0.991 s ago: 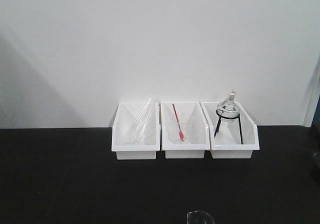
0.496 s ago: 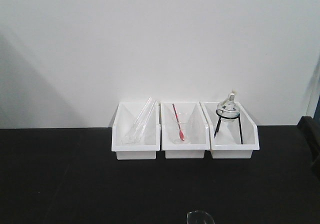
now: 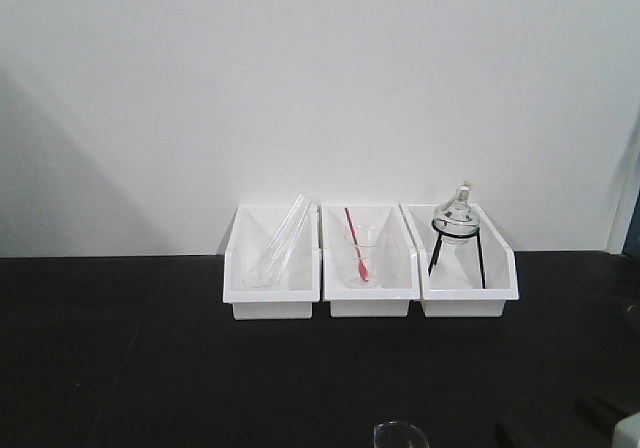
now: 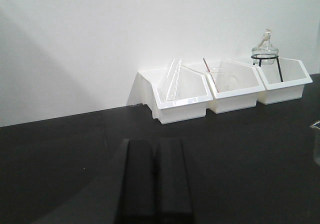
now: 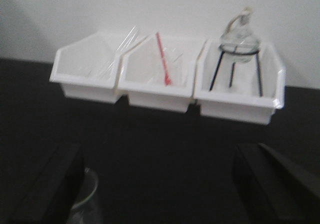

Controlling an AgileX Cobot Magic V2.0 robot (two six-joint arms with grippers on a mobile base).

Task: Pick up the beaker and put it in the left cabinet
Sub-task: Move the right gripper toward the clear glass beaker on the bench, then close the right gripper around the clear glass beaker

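Right wrist view shows the small clear glass beaker [image 5: 85, 201] on the black bench [image 5: 165, 144], just beside the wide-open, empty right claw [image 5: 160, 184]. The left claw [image 4: 156, 149] is closed, empty.

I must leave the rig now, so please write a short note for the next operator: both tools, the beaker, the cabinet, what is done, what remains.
Left tool: shut, empty.
Right tool: wide open, empty.
Beaker: stands on the black table in front of the three white bins, close to the right tool, not gripped.
Left cabinet: not in view.
Done: nothing yet.
Left: grip the beaker, carry it, set it in the cabinet.
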